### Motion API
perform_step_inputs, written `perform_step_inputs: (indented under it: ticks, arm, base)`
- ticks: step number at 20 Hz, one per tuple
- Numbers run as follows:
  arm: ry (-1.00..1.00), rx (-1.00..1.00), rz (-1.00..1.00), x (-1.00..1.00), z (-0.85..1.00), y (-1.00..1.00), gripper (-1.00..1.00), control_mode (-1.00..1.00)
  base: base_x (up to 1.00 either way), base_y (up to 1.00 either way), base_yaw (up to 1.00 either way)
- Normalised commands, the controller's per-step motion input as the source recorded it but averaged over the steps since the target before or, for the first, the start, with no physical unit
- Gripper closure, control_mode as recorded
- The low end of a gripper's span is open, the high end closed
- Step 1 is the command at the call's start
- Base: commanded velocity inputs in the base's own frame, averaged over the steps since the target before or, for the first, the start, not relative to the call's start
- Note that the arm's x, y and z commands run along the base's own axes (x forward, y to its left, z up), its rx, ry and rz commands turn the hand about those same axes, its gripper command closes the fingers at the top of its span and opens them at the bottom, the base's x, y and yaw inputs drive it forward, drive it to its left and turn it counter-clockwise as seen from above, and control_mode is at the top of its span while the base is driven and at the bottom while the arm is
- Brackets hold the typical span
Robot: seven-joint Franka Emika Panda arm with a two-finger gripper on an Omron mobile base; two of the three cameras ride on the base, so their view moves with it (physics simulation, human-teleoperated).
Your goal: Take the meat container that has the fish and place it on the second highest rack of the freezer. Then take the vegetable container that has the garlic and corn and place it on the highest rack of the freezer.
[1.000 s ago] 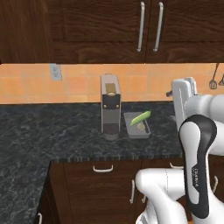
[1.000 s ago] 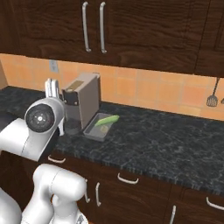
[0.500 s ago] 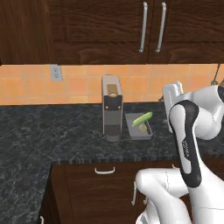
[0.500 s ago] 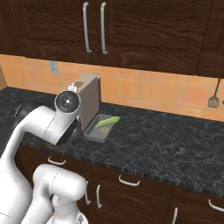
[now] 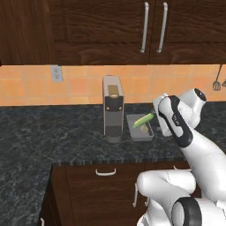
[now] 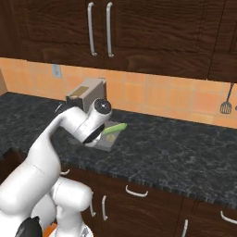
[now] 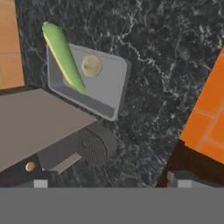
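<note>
on the far left of the left base view a wall outlet [image 5: 56, 73] sits in the orange tile backsplash [image 5: 26, 86] above the dark speckled counter [image 5: 44, 132]. next along stands a grey coffee machine [image 5: 113, 108], upright against the tiles. just to its right lies the vegetable container [image 5: 140, 130], a shallow grey tray flat on the counter, close beside the machine. the corn [image 5: 144, 119] lies slantwise across it, one end poking over the tray's rim, and the garlic [image 5: 145, 129] sits inside the tray near the cob. right of the tray, the white arm bends over the counter with its hand above and just beside the container; the gripper itself is hidden behind the arm in the right base view and partly visible in the left. far right, a dark spatula [image 5: 216, 84] hangs on the tiles.

in the hand view the tray [image 7: 107, 83] lies below the camera, the corn [image 7: 63, 57] along one side with the garlic [image 7: 91, 65] touching or nearly touching it, and the coffee machine [image 7: 39, 127] next to the tray. the two fingertips [image 7: 41, 183] stand wide apart, spread to their fullest with nothing between them, and well above the tray.
</note>
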Motion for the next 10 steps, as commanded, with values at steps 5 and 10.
perform_step_inputs:
  ticks: [5, 10]
  arm:
    - [0.04, 0.00, 0.17, 0.34, -1.00, 0.01, -1.00, -1.00]
    - [0.13, -0.01, 0.01, 0.69, -0.74, 0.10, -1.00, -1.00]
  base:
    - [0.00, 0.00, 0.00]
    - [0.00, 0.00, 0.00]
